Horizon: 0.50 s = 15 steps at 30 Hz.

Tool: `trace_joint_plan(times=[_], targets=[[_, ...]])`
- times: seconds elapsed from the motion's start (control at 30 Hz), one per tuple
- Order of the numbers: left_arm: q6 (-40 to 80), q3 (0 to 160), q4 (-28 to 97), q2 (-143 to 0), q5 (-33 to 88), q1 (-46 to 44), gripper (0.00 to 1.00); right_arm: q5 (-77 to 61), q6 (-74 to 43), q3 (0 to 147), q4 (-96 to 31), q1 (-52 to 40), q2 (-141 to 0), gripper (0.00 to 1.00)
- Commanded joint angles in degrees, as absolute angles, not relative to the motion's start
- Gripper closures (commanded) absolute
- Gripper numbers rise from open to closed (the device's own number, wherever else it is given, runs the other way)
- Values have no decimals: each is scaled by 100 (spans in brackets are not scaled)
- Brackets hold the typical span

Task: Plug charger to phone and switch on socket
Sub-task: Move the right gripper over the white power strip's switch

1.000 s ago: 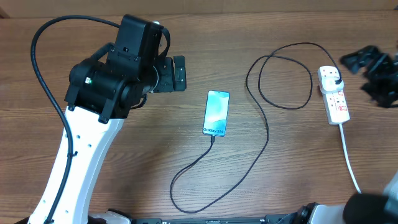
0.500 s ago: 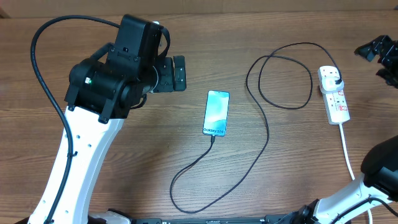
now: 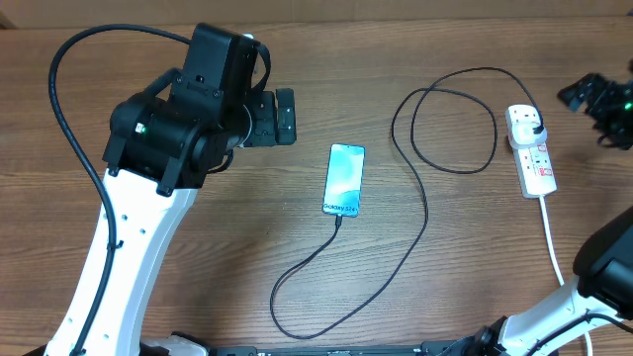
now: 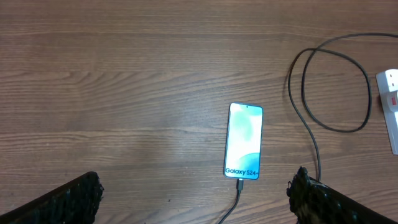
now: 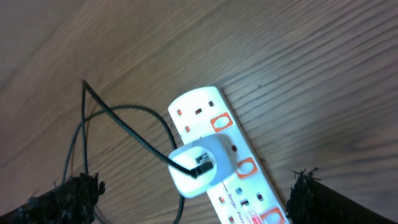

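Two claws, both spread and empty.
Left claw point(image 4: 196, 180) hangs over the phone point(image 4: 244, 140), charger point(image 4: 238, 188) plugged in; right claw point(image 5: 196, 180) over the socket point(image 5: 194, 107) on the bench point(image 4: 124, 74).

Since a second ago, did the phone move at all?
No. The phone lies in the same spot, just as far left of the socket.

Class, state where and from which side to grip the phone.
Pinch the phone across its two long edges near mid-length, coming straight down from above: it lies flat, screen up, and the charger occupies its Galaxy-labelled short edge.
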State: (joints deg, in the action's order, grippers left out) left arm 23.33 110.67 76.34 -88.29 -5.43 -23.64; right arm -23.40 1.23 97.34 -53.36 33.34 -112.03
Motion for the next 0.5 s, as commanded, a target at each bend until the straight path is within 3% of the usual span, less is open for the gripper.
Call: trace_joint_plan(times=[0.0, 0.47], targets=[[2182, 11122, 7627, -8877, -615, -2381, 1, -2722, 152, 9236, -4925, 3232, -11137, 0], [2185, 11122, 7627, -8877, -615, -2381, 1, -2672, 1, 8066, -3776, 3041, -11168, 0]])
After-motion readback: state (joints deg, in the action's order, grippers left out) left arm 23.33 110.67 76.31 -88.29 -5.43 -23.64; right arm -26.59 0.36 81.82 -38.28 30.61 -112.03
